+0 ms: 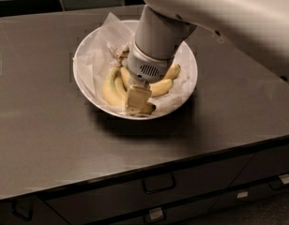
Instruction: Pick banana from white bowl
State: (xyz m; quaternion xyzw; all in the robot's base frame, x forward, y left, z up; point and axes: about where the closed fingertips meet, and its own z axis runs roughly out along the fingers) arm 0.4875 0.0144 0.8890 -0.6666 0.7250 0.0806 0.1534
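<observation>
The banana (109, 89) is seen curled inside the white bowl (83, 50), which is set toward the far edge of the table (50, 139), with plumper bananas (161, 86) just beside it. The tool (136, 100) is found down at its near end; whether anything is gripped cannot be told. A light, soft, easily bruised fruit is judged, best taken gently across the mid-curve.
</observation>
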